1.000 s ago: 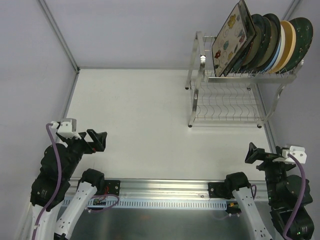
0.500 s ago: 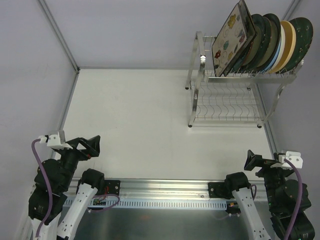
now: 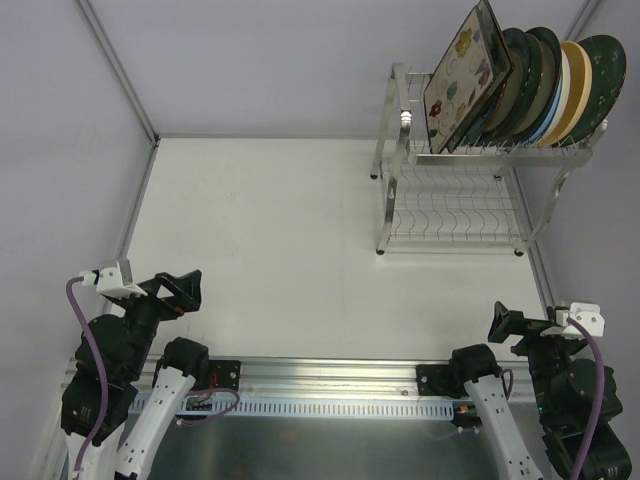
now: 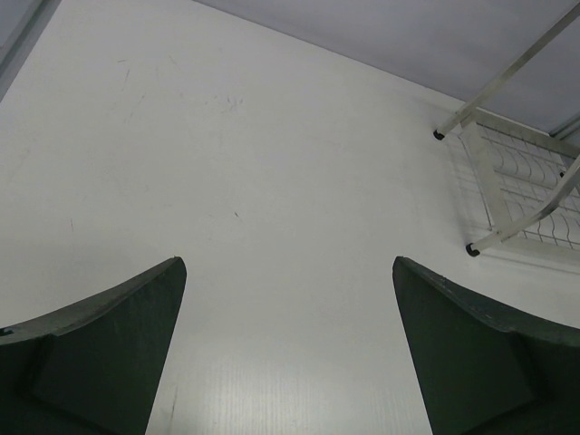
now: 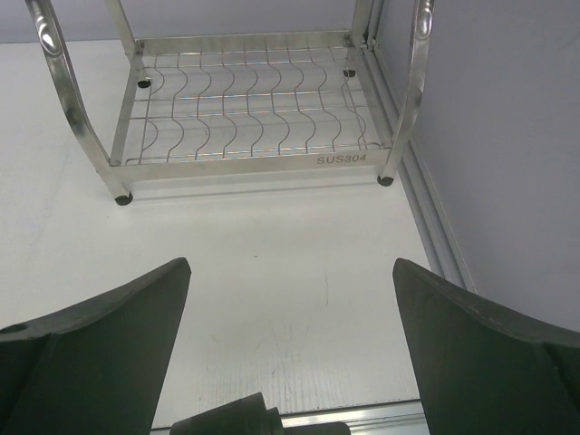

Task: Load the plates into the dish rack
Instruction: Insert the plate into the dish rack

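Note:
The silver wire dish rack (image 3: 455,195) stands at the back right of the table. Several plates stand upright in its upper shelf: a square floral plate (image 3: 460,75) at the left, then dark green, blue, cream and tan ones, with a dark green plate (image 3: 598,72) at the right end. The rack's lower shelf (image 5: 254,109) holds nothing. My left gripper (image 3: 185,290) is open and empty at the near left, high over the table. My right gripper (image 3: 505,325) is open and empty at the near right. Both wrist views show wide-apart fingers (image 4: 109,344) (image 5: 100,344) with nothing between them.
A metal frame rail (image 3: 120,70) runs along the left wall. The table's right edge rail (image 5: 435,227) lies close beside my right gripper. The rack's legs (image 4: 471,249) show at the far right in the left wrist view.
Both arms have drawn back and down toward their bases over the last second; the left gripper moved left and nearer. The plates and rack have not moved.

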Motion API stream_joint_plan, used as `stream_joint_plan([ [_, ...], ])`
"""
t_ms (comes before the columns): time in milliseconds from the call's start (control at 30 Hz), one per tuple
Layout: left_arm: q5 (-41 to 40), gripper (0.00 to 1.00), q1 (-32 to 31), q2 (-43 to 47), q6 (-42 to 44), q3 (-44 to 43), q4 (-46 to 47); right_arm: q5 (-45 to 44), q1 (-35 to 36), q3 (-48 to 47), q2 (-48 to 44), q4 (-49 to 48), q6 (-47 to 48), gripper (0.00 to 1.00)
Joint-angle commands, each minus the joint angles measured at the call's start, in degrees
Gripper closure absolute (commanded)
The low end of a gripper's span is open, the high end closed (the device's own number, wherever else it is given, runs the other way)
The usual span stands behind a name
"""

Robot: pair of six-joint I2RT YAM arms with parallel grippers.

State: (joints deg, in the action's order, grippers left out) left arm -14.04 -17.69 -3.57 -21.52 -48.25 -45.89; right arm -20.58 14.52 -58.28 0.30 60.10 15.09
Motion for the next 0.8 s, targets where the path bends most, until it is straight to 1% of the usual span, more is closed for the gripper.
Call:
stream_joint_plan([
  [0, -1.1, 0.01, -0.4, -0.6, -1.5, 0.5, 1.1, -1.2, 0.6, -1.3, -5.1, -0.1, 0.6, 0.0],
  [767, -0.2, 0.01, -0.5, 0.0, -2.7, 0.6, 1.1, -0.6, 0.9, -2.1, -5.6, 1.0, 0.6, 0.0],
])
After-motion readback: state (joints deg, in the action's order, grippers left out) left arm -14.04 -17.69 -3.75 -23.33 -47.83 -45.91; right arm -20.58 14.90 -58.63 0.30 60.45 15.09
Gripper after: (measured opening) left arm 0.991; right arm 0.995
